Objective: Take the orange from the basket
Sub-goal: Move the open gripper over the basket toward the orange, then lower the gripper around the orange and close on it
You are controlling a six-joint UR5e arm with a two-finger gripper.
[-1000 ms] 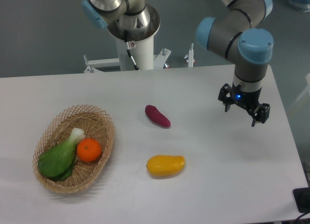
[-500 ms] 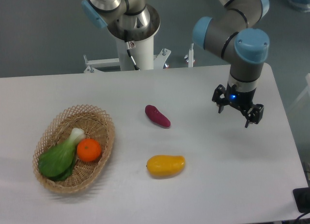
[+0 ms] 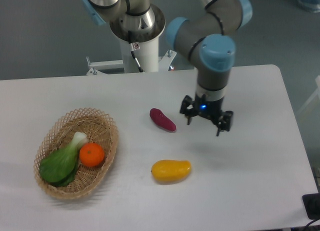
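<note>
Nothing of the picking has happened yet, as far as I can see from here. The orange sits inside the basket, toward its right-hand side, touching the leafy green vegetable that lies along the basket's left half with its pale stalk pointing up toward one o'clock. The basket itself rests at about eight o'clock on the white table. The gripper hangs above the table near the middle, just past the right end of the purple sweet potato, and well apart from the basket; from the orange it lies out toward two o'clock. Its two fingers stand spread with clear space between them, and they hold nothing. A yellow mango lies on the table between the gripper and the basket, roughly at seven o'clock from the gripper (neither it nor the sweet potato belongs to the job). So I would judge the whole task as still ahead: the arm has to travel across to the basket, come down over the orange without catching the woven rim or the green leaves pressed against the fruit, close on it, and lift it clear. The round glossy skin looks as if it could slip unless the fingers straddle it squarely.
</note>
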